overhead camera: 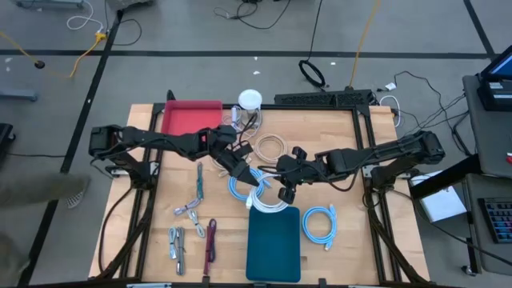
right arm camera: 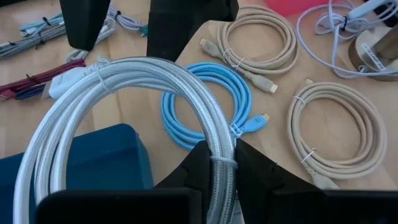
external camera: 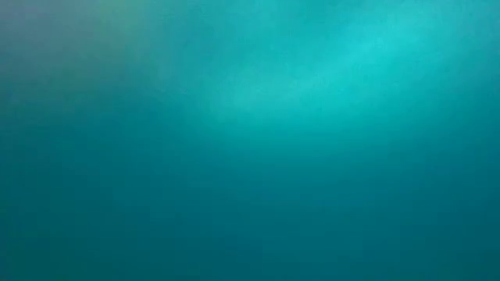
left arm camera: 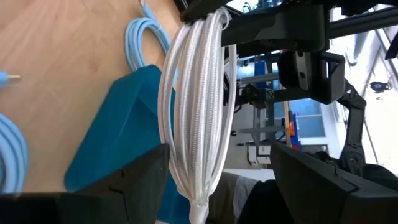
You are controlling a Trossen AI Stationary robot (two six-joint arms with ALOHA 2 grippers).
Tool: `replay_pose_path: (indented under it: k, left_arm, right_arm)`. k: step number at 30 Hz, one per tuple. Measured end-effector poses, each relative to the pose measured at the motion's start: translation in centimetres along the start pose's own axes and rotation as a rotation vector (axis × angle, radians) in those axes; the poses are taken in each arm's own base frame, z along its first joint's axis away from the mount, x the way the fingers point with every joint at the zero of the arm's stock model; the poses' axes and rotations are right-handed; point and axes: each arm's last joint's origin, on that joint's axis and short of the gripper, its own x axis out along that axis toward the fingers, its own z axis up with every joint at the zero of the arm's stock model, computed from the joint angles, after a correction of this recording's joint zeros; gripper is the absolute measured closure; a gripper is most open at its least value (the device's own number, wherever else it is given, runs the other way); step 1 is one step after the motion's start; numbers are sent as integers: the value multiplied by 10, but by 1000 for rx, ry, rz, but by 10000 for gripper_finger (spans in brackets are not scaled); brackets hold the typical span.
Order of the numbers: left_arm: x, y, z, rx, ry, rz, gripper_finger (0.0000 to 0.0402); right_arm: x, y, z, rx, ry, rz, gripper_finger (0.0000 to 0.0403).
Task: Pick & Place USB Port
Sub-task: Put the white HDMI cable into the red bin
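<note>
Jaws of the right gripper (right arm camera: 217,171) pinch the white braided cable coil (right arm camera: 124,99); left gripper (left arm camera: 217,180) gapes around it.

No text, label, brand, number or sign could be read in any view; the low view showed only a flat teal blur.

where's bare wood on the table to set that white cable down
Bare wood lies right of the blue cable coil, toward the table edge, and left of the tied cable bundles. The middle is crowded with coils under both end effectors.
</note>
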Motion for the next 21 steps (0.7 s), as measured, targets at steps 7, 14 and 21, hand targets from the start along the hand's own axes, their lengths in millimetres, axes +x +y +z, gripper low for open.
replay_pose_path:
  k: [7,14,21]
  left_arm:
    - [-2,2,2,22,-26,17,119]
    - [-8,6,9,48,-79,59,119]
    - [-9,3,11,51,-78,21,121]
  right_arm:
    - [0,1,0,27,1,5,362]
    - [-6,15,4,66,-72,88,363]
    - [-5,18,7,71,-112,93,363]
